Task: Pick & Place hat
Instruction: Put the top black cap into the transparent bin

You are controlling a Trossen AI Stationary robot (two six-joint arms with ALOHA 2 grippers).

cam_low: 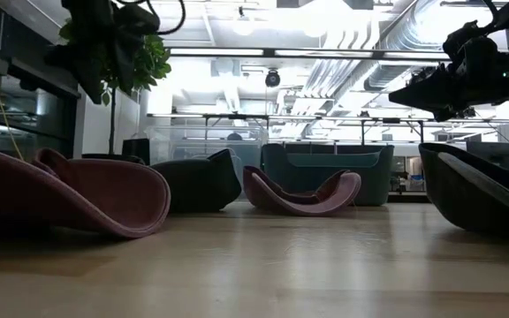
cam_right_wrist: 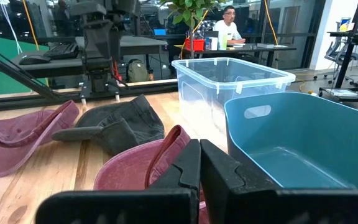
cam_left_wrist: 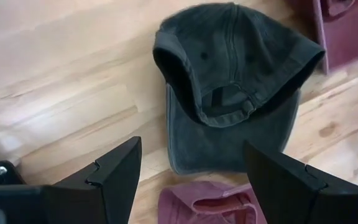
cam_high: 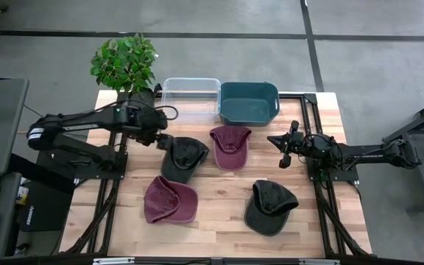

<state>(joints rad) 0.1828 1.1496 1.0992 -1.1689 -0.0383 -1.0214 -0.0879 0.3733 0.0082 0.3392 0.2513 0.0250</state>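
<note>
The left gripper [cam_high: 165, 141] hung with fingers spread near the table's back-left part, while the right gripper [cam_high: 285, 149] waited closed near the right edge.

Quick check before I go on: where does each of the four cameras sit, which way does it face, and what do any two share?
High: overhead, looking down on the table; both arms show.
Low: table-top level, facing the room; an arm hangs at upper right.
Left wrist: above the dark cap, left gripper open.
Right wrist: facing the teal bin, right gripper shut.
Shared: high and left wrist both show that dark cap.
</note>
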